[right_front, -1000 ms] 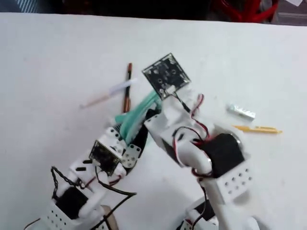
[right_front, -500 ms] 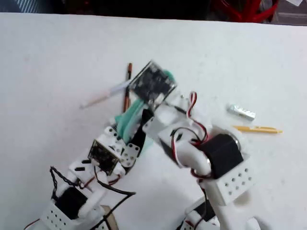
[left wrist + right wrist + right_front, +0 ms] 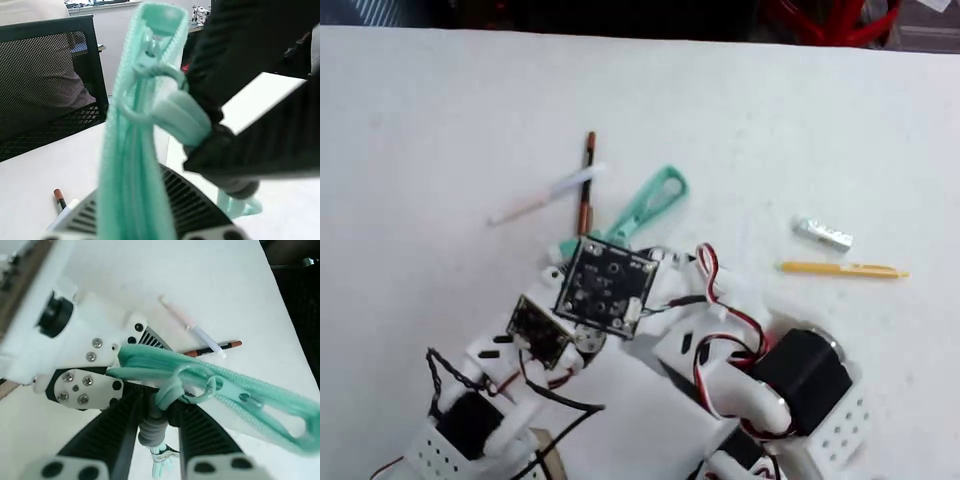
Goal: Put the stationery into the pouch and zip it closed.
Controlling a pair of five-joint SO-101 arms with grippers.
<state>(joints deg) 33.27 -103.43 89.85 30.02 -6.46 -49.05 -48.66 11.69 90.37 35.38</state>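
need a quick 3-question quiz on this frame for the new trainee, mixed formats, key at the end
1. True or false: the yellow pen is inside the pouch.
2. What does the right claw pinch? A: yellow pen. B: zip pull. C: nothing.
3. Fill in: ___ loose items lie on the table outside the pouch.

Key
1. False.
2. B.
3. Four: pencil, white pen, yellow pen, silver piece.

Pencil (image 3: 587, 180) crossing a pen (image 3: 535, 200) on the table (image 3: 440, 100), just left of the pouch (image 3: 655, 198) — another pen (image 3: 840, 269) before a block (image 3: 822, 234), well right.
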